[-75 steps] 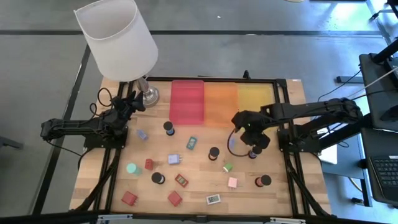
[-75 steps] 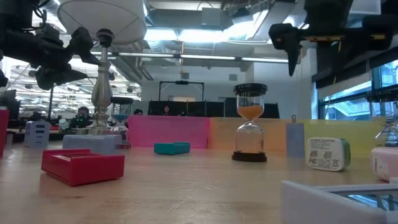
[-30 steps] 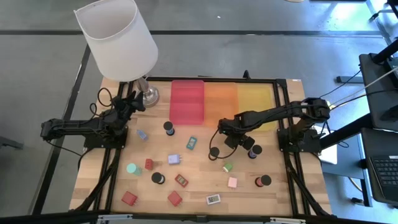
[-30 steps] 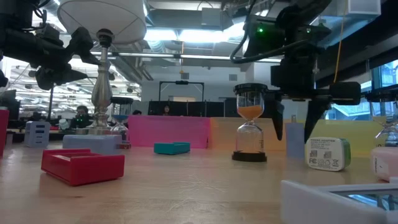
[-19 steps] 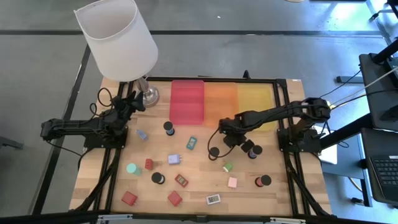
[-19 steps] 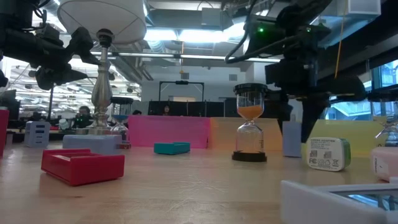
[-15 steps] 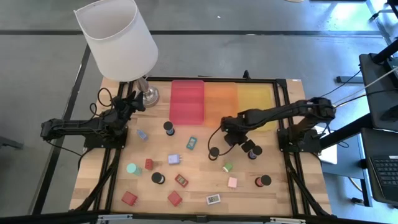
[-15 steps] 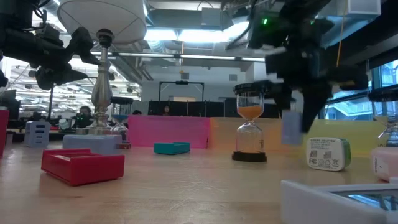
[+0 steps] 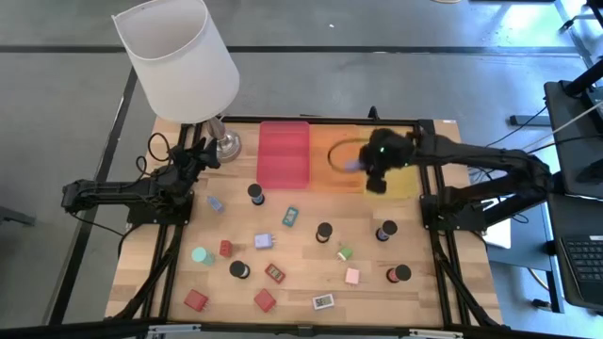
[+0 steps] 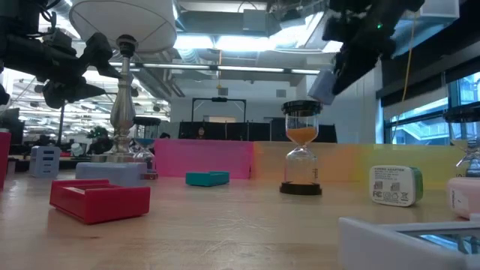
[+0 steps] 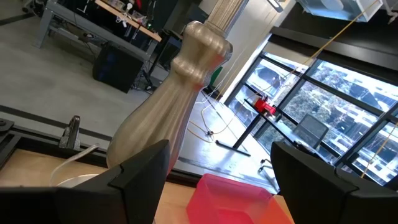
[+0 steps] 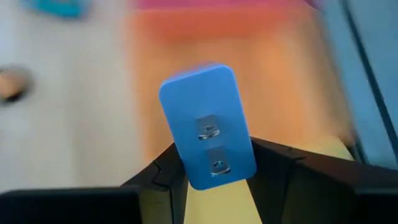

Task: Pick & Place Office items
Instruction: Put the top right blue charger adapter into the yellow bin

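The right gripper [image 12: 214,163] is clenched on a blue plug block [image 12: 207,124], held in the air over the orange tray [image 9: 335,158] at its border with the yellow tray [image 9: 396,184]. In the right wrist view the fingers [image 12: 168,168] pinch the block's lower end across its narrow sides; the face with two small metal prongs is turned toward the camera.

Handling, as a judgement: the block looks like a rigid, smooth plastic shell with rounded corners, light and not fragile. A smooth shell can pivot in a two-point pinch. The flat side faces are the correct contact surfaces; keep clear of the prong face.

The left gripper [image 11: 217,180] waits at the bench's left edge beside the lamp [image 9: 184,66], its fingers spread and empty. The lamp base is turned metal with a satin finish.

The remaining items lie on the wooden bench [image 9: 301,273]: black-capped hourglasses [image 9: 324,231], red blocks [image 9: 196,300], small cubes [image 9: 351,276]. All appear to be hard, compact pieces suited to a side pinch. The trays are translucent plastic with low walls.
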`<state>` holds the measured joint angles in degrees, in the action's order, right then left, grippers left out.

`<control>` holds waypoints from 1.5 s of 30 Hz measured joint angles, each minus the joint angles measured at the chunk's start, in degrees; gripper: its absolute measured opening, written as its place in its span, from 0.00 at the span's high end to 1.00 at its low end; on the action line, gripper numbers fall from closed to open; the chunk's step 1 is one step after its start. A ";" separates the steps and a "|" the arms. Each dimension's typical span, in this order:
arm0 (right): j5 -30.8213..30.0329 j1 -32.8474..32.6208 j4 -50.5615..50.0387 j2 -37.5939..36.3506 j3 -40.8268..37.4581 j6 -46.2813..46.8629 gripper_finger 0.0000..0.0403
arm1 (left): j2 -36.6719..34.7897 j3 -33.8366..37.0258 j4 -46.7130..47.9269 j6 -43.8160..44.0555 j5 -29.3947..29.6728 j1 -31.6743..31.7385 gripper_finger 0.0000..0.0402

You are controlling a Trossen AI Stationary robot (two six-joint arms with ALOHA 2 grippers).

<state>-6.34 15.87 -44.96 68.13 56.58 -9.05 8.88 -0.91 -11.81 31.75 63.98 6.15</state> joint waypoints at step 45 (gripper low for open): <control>-4.18 25.45 1.26 25.45 0.00 19.95 0.64 | 0.00 0.00 0.00 0.00 0.00 0.00 0.31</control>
<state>-10.52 41.32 -43.70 93.58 56.58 10.90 8.88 -0.91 -11.81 31.75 63.98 6.15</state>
